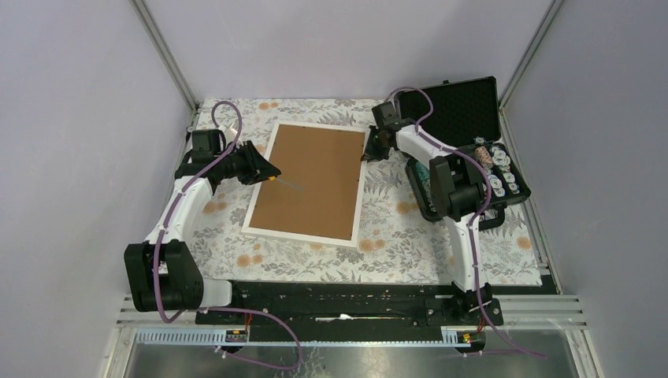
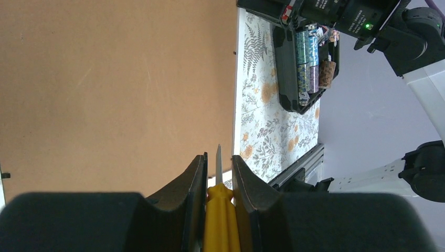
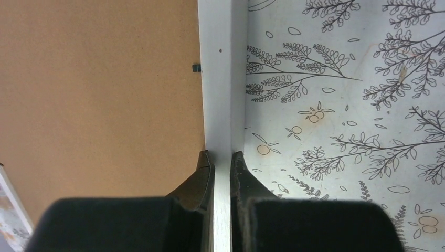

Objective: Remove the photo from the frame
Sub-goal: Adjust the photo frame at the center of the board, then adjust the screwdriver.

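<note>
Table [image 1: 394, 228] under a flowered cloth [image 3: 341, 105], with two things lying on it.
The cloth is pale, printed with grey ferns and orange blooms, and covers the whole top. The frame [image 1: 311, 181] lies flat near the middle, brown back up, its thin white border slightly skewed to the table's edges. A black case [image 1: 461, 110] sits open at the far right, apart from the frame.
</note>
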You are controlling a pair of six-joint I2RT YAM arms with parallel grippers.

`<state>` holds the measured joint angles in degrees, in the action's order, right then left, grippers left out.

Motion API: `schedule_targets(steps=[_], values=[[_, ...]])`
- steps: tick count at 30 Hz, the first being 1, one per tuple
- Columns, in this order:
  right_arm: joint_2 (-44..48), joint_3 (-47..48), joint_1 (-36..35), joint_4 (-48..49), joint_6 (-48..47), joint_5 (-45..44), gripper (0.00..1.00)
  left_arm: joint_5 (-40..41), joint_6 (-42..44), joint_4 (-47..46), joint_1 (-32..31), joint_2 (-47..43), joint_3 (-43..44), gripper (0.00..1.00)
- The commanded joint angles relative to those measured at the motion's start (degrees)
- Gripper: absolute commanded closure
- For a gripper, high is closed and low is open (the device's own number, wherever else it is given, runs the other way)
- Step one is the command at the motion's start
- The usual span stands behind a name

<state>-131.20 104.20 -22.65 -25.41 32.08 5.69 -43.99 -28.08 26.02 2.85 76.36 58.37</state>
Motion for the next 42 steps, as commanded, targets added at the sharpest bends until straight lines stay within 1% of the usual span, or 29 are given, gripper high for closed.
schedule_targets(steps=[1, 2, 3, 4, 6, 8, 9, 11, 12, 14, 17, 19, 21, 22, 24, 27, 31, 33, 36, 37, 39, 41, 42], values=[[0.1, -0.4, -1.0, -2.0, 6.6, 5.2, 0.88, 0.2, 0.5, -2.4, 0.4, 0.2, 2.7, 1.00], [0.5, 0.1, -1.0, -1.5, 6.3, 6.6, 0.73, -0.4, 0.8, -2.4, 0.3, 0.1, 2.3, 1.00], [1.0, 0.0, -1.0, -1.1, 6.0, 8.2, 0.62, -1.1, 1.2, -2.4, 0.4, -0.1, 1.8, 1.00], [2.1, -0.6, -0.9, -0.6, 5.9, 9.6, 0.55, -1.9, 1.4, -2.5, 0.3, -0.3, 1.0, 1.00], [5.1, -3.7, -1.0, 1.4, 5.6, 12.3, 0.36, -3.4, 1.0, -3.7, 0.4, -1.2, -1.1, 1.00], [9.5, -9.5, -0.7, 4.6, 6.1, 14.5, 0.23, -4.2, -0.9, -6.7, 0.3, -2.9, -4.6, 1.00], [12.1, -12.7, -0.5, 6.3, 6.3, 15.6, 0.13, -4.5, -2.3, -8.7, 0.3, -4.2, -6.8, 1.00], [16.8, -19.2, 0.4, 8.7, 6.5, 17.9, 0.02, -5.4, -5.5, -13.2, 0.4, -6.4, -11.1, 1.00], [19.2, -22.7, 0.7, 10.1, 6.0, 19.1, 0.01, -5.7, -7.1, -15.3, 0.4, -7.4, -13.2, 1.00], [23.7, -28.6, 0.9, 12.0, 2.4, 21.4, 0.00, -5.8, -9.2, -17.6, 0.2, -8.3, -16.0, 1.00], [31.5, -37.7, 0.8, 18.7, -5.3, 25.1, 0.00, -6.2, -11.1, -18.9, 0.1, -8.5, -17.9, 1.00], [35.0, -40.6, 0.1, 22.3, -11.0, 30.3, 0.00, -6.6, -12.3, -19.6, -1.1, -8.5, -18.6, 1.00], [36.2, -39.7, -1.5, 23.3, -16.4, 36.0, 0.00, -7.6, -13.2, -19.8, -3.3, -7.6, -18.4, 1.00], [36.4, -38.5, -3.1, 23.3, -19.3, 37.2, 0.00, -8.1, -13.5, -19.8, -4.9, -6.9, -18.1, 1.00], [36.8, -36.1, -6.9, 22.3, -26.5, 37.3, 0.00, -8.5, -14.8, -20.9, -6.9, -6.2, -18.0, 1.00], [36.8, -33.0, -12.5, 21.9, -33.9, 37.5, 0.03, -9.4, -16.6, -22.6, -8.2, -5.7, -17.8, 1.00], [36.0, -30.4, -19.0, 20.7, -38.9, 37.9, 0.09, -11.0, -18.8, -24.0, -9.3, -5.2, -17.0, 1.00], [35.9, -30.3, -21.5, 20.2, -41.5, 37.0, 0.14, -11.6, -19.2, -24.1, -9.7, -5.3, -16.6, 1.00], [35.4, -30.6, -24.1, 19.6, -44.5, 35.4, 0.17, -12.6, -20.1, -24.4, -9.9, -5.6, -16.6, 1.00], [35.1, -30.6, -24.6, 19.5, -45.2, 34.8, 0.20, -13.0, -20.5, -24.8, -10.0, -5.8, -16.7, 1.00], [34.3, -31.0, -25.2, 19.2, -46.7, 32.8, 0.29, -14.1, -21.6, -25.8, -10.0, -6.2, -17.0, 1.00], [33.6, -31.5, -25.3, 18.6, -48.5, 31.3, 0.41, -15.6, -22.1, -25.8, -10.0, -6.4, -17.1, 1.00], [33.5, -31.6, -25.3, 17.8, -49.8, 30.6, 0.50, -16.3, -21.7, -25.7, -10.0, -6.5, -16.9, 1.00]])
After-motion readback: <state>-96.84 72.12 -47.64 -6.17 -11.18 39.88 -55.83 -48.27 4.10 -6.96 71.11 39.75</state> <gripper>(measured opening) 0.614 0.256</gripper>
